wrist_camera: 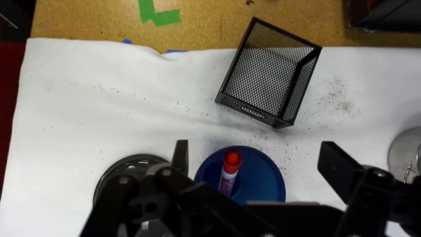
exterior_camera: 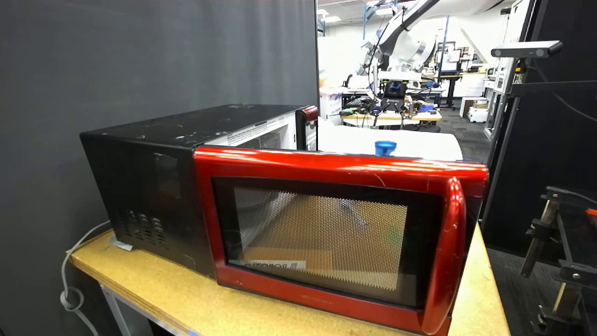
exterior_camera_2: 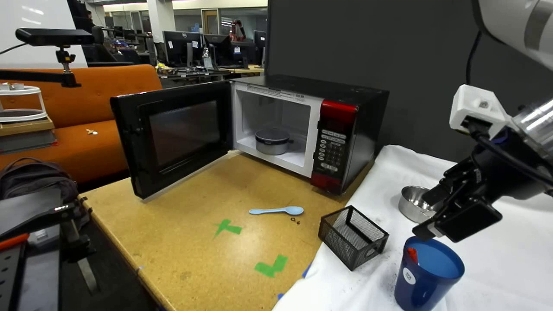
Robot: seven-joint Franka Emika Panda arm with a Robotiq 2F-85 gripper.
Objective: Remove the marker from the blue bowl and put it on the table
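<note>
Marker [wrist_camera: 229, 172], one, in cup [wrist_camera: 260, 176], inward of worktop [wrist_camera: 82, 85] edge along bench [wrist_camera: 98, 23]; gripper [wrist_camera: 255, 156], spread above, best centred on marker before pinching.

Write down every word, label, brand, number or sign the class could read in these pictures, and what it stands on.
"ROBOTIQ", seemingly, mirrored: in the microwave door window.
Too small or blurred to read: white sticker on the blue cup; print on marker; microwave keypad; door badge; cavity label; monitor logo.

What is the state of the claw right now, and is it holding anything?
Claw: open, holding nothing; the marker is in the blue cup below.
</note>
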